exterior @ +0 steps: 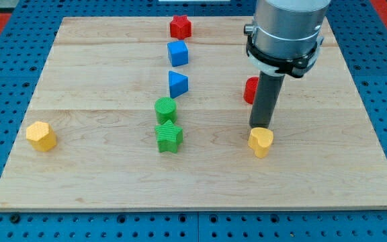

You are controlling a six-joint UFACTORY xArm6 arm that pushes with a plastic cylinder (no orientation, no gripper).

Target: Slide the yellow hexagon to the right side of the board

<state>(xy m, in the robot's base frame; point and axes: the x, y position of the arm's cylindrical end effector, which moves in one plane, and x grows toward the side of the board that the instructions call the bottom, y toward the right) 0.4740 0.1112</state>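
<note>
The yellow hexagon lies near the board's left edge, at the view's left. My tip is far to its right, in the right half of the board, just above a yellow heart-shaped block and close to touching it. A red block sits behind the rod and is partly hidden by it.
A column of blocks runs down the board's middle: a red star, a blue cube, a blue triangle, a green cylinder and a green star. The wooden board lies on a blue pegboard.
</note>
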